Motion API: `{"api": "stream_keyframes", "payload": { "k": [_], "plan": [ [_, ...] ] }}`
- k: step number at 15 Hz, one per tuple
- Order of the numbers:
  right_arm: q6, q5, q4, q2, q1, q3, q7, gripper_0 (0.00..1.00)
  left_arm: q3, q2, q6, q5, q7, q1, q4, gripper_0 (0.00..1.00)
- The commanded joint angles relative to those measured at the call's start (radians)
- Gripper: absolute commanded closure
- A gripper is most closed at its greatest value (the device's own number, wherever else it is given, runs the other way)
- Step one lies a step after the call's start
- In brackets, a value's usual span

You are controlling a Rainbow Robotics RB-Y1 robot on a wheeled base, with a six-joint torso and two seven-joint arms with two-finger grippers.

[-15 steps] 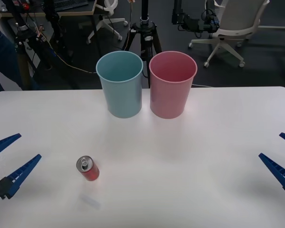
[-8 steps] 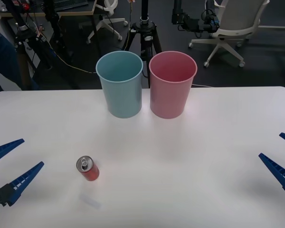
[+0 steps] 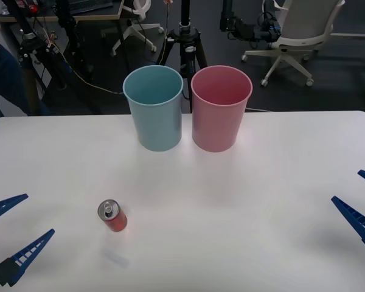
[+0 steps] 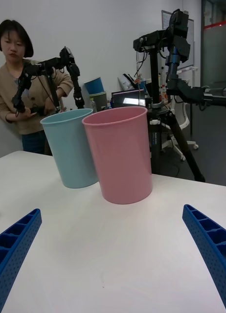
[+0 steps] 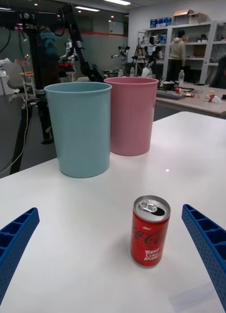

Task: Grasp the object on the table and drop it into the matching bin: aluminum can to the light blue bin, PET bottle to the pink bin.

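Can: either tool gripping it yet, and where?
Nothing is held. The can stands upright and free on the table. The left tool is open beside it; the right tool is open at the table's right edge.

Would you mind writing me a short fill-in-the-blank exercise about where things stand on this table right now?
1. The aluminum can stands ____ on the table.
2. The bin nearer the can is the ____ one, beside the pink bin.
3. The left end effector has its fingers ____, with nothing between them.
4. The right end effector hovers at the table's ____ edge.

Missing words: upright; light blue; open; right
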Motion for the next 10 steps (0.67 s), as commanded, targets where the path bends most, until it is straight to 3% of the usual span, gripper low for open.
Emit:
{"api": "stream_keyframes", "payload": {
  "k": [1, 6, 10],
  "plan": [
    [0.000, 0.000, 0.000, 0.000, 0.000, 0.000, 0.000, 0.00, -0.096, 0.060, 0.033, 0.063, -0.118, 0.036, 0.023, 0.00],
    [0.000, 0.000, 0.000, 0.000, 0.000, 0.000, 0.000, 0.00, -0.232, 0.086, 0.042, 0.085, -0.299, -0.067, 0.214, 0.00],
    [0.000, 0.000, 0.000, 0.000, 0.000, 0.000, 0.000, 0.00, -0.311, 0.086, 0.042, 0.079, -0.332, -0.151, 0.327, 0.00]
  ]
}}
